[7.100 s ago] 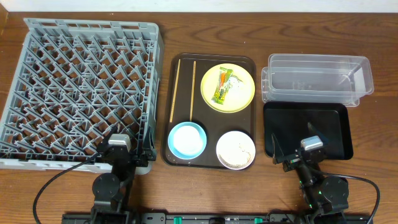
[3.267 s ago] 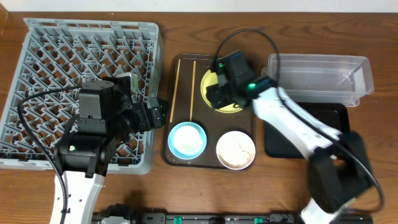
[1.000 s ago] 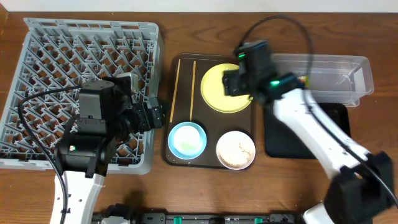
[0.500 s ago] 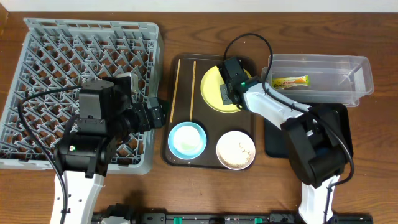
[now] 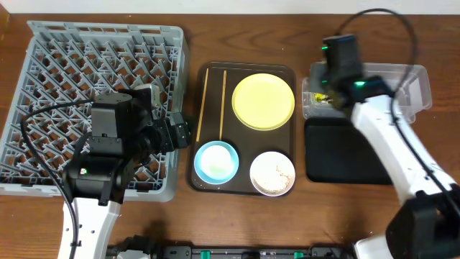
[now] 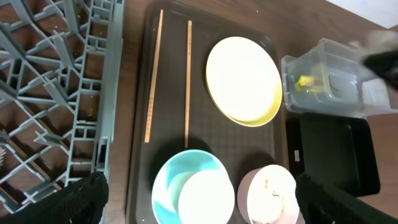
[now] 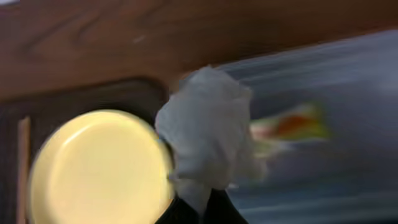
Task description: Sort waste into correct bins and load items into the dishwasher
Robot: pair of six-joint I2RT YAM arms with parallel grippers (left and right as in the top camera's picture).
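Note:
My right gripper (image 7: 200,210) is shut on a crumpled white tissue (image 7: 205,130). It hangs over the left end of the clear tub (image 5: 388,90). A green-and-yellow wrapper (image 6: 305,82) lies inside that tub. The yellow plate (image 5: 263,101) on the brown serving tray (image 5: 243,142) is bare. Beside it lie two chopsticks (image 5: 203,104), a light blue bowl (image 5: 215,161) with a white cup (image 6: 206,198) in it, and a white bowl (image 5: 272,173) with rice scraps. My left gripper (image 5: 180,132) is open and empty above the grey dish rack's (image 5: 86,101) right edge.
The glossy black tray (image 5: 352,155) sits just in front of the clear tub, on the right of the wooden table. The dish rack fills the left side. My right arm reaches across above the black tray.
My right gripper shut on the tissue at the yellow plate and carried it right, over the clear tub. The left arm has not moved.

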